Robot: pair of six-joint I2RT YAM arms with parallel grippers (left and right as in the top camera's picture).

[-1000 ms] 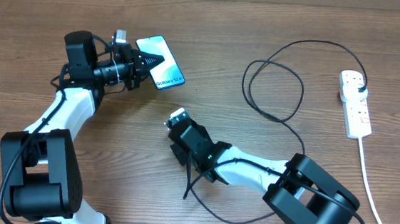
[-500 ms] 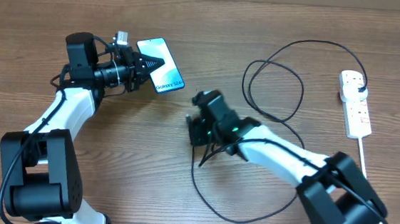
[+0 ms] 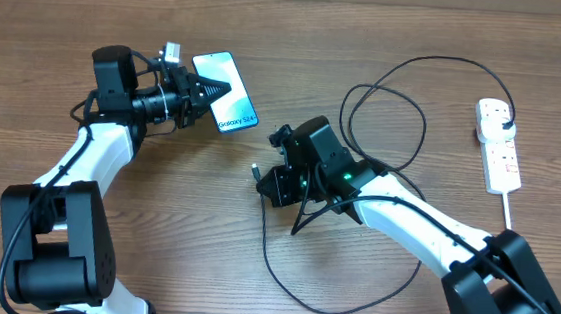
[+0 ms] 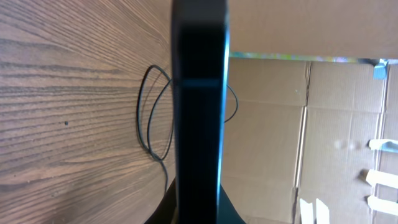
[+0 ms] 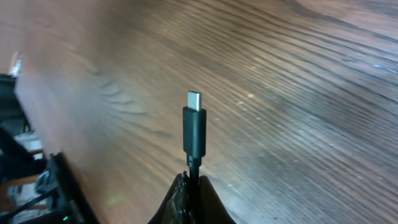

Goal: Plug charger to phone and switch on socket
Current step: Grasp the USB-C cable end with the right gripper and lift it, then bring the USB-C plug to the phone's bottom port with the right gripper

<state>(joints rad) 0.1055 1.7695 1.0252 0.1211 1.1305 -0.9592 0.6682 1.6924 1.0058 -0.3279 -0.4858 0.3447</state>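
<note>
while the left arm bends toward the far left, left gripper (image 3: 207, 91) clamped on the phone (image 3: 233, 101), the right arm stretches left over the table (image 3: 179, 234), right gripper (image 3: 267, 178) pinched shut on the charger (image 5: 194, 130) just behind its connector; the socket (image 3: 499, 146) lies far right, well apart.

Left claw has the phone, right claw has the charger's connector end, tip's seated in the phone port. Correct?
Not quite. The left claw grips the phone and the right claw grips the charger by its connector end, but the tip is not in the phone. The overhead view shows it apart from the phone, and the right wrist view shows the tip bare.
</note>
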